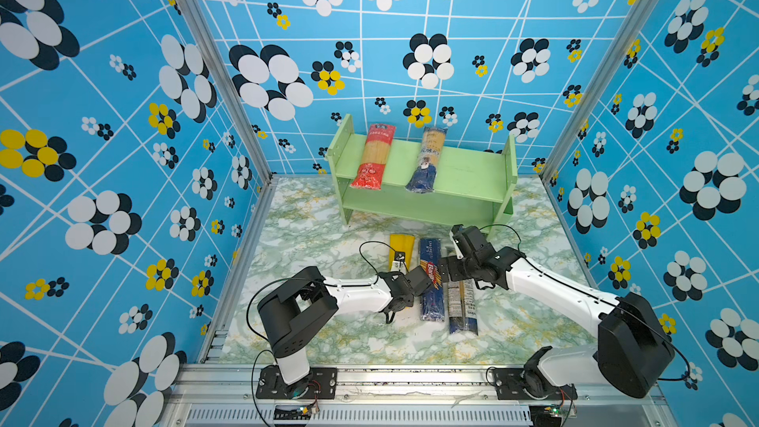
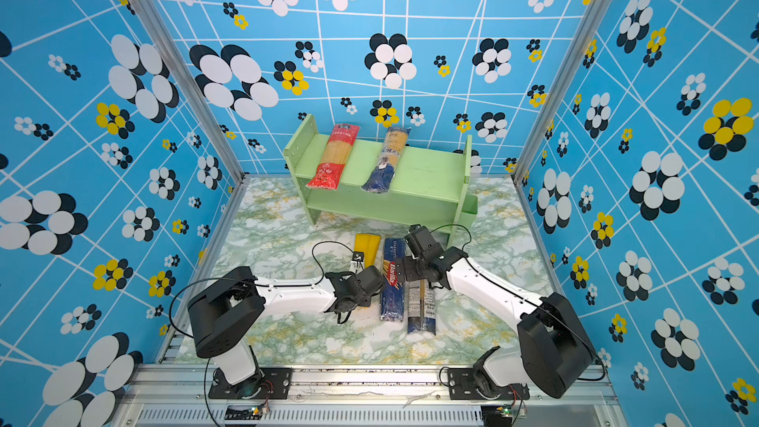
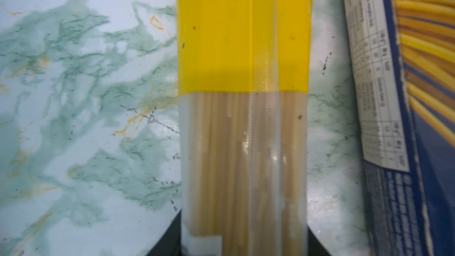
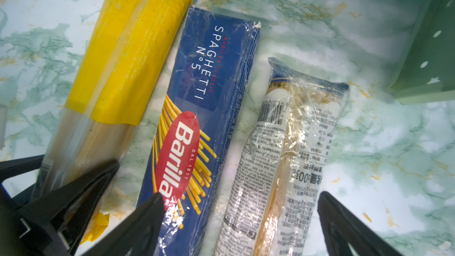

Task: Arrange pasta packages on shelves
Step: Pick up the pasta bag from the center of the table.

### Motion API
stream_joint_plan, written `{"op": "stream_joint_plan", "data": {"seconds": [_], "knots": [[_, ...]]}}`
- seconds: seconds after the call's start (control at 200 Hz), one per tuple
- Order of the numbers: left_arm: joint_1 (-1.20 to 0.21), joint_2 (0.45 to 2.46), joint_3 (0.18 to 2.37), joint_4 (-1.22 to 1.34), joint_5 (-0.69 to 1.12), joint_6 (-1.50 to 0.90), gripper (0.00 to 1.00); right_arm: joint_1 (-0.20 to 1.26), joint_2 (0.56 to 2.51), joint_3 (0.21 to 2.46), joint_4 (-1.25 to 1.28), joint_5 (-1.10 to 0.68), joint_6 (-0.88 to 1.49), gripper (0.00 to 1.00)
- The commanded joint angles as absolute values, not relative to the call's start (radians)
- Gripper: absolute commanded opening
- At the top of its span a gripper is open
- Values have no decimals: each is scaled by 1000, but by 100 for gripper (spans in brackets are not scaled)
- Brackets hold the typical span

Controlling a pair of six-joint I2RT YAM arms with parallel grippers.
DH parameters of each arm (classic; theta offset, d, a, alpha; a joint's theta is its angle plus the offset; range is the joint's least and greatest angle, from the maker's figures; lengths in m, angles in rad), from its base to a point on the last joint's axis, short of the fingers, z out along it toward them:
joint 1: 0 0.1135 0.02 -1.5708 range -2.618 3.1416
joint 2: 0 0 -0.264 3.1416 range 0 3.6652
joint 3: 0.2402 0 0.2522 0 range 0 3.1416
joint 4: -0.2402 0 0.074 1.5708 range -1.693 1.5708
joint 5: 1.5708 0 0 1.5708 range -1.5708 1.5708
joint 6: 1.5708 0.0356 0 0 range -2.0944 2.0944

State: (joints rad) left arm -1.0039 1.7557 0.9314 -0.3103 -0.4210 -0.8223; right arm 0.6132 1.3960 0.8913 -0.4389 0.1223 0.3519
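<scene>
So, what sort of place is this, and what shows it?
Likely a staged robot test booth: blue flower-patterned walls, white-and-black arms bolted to an aluminium rail, one pale green wooden shelf.

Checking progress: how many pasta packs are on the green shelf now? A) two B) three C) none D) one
A: only the red pack and the navy-ended clear pack lie on the top board of the shelf.
</scene>
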Motion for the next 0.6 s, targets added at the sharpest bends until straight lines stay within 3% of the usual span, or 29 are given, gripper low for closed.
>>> {"op": "stream_joint_plan", "data": {"seconds": [0.0, 0.05, 0.08, 0.595], "knots": [[-1003, 1792, 889, -427, -392, -815, 27, 617, 1378, 881, -459, 135, 347, 99], [-1003, 1783, 888, -425, -388, -809, 17, 617, 1377, 882, -461, 134, 347, 99], [-1003, 1777, 888, -425, -385, -807, 0, 616, 1374, 881, -461, 134, 347, 99], [-919, 1503, 893, -411, -121, -698, 0, 617, 1362, 879, -479, 147, 346, 99]]}}
